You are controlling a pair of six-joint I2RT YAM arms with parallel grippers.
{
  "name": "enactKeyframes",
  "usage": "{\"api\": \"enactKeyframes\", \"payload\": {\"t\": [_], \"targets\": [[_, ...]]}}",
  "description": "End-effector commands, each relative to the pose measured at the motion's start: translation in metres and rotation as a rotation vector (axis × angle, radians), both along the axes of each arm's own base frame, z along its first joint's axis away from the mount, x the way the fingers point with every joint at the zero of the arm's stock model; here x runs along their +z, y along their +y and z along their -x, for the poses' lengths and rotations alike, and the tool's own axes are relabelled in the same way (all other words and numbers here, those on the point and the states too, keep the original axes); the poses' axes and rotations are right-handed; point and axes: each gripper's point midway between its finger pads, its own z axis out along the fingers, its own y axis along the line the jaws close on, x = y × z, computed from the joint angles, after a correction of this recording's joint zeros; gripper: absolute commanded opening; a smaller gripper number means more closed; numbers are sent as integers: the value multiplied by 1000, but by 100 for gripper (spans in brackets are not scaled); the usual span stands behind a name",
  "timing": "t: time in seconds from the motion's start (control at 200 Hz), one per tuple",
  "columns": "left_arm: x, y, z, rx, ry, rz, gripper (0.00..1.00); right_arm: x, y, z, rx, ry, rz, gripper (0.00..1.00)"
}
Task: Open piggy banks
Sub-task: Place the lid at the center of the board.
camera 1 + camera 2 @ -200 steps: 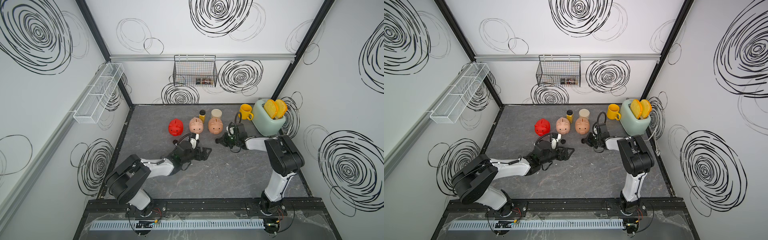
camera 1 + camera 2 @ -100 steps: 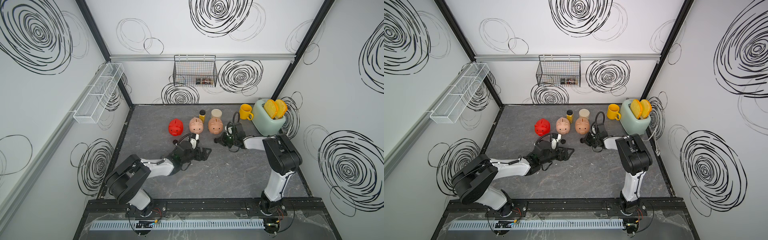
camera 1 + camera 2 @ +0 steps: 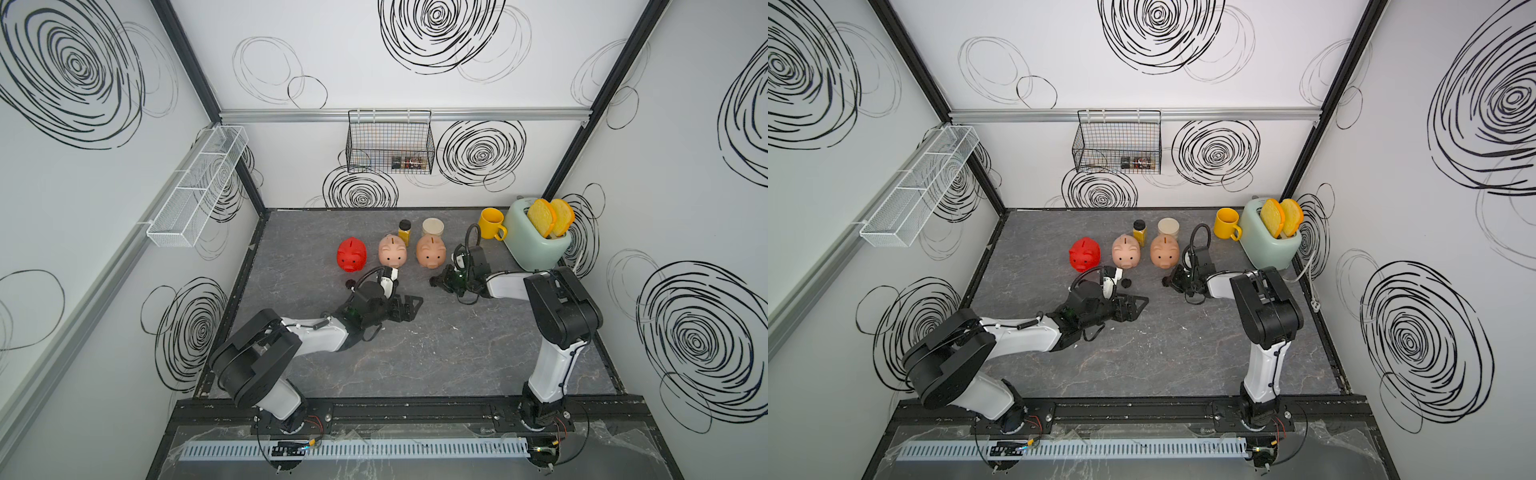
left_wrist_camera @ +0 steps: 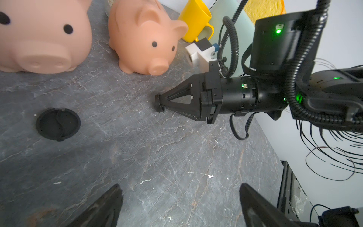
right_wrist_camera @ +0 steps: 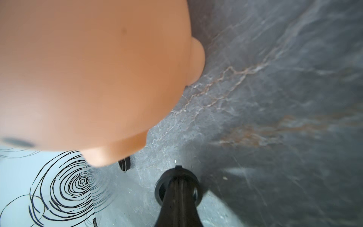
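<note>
- My right claw (image 4: 160, 103) is pressed together on a black round plug (image 5: 159, 189), pinching it across its rim.
- It holds that plug low over the table (image 3: 415, 357), just on the near side of the peach-tan pig (image 3: 431, 252). I cannot tell whether the plug touches the tabletop.
- My left claw (image 4: 179, 189) is spread wide with nothing between its fingers. It lies low over bare table, on the near side of the pale pink pig (image 3: 392, 251).
- A second plug (image 4: 58, 124) lies flat and loose on the table, just near of the pale pink pig and apart from both claws.
- All three banks stand upright on their feet in a row toward the far side. The red pig (image 3: 351, 261) is on the left, the pale pink one is in the middle and the peach-tan one is on the right, none touching another. Their bellies are hidden, so I cannot see which holes are open.
- With a third plug lying just near of the red pig, I judge all three banks opened. Going by where the plugs are, those are the red, the pale pink and the peach-tan.
- What is left, as I read it, is to set down the plug I hold.
</note>
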Motion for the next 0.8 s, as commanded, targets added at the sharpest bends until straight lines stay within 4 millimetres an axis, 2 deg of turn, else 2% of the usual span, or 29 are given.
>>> {"api": "enactKeyframes", "payload": {"t": [0.0,0.48,0.655,0.796], "targets": [[18,-1,-6,4,-54,28,96,6,0,-6,-10,-10,6,6],[21,-3,-5,-7,-62,34,96,13,5,-11,8,-23,-15,14],[20,-3,-5,-8,-60,31,96,13,3,-11,5,-20,-9,15],[22,-1,-6,-1,-67,28,96,20,2,-9,5,-33,-18,15]]}}
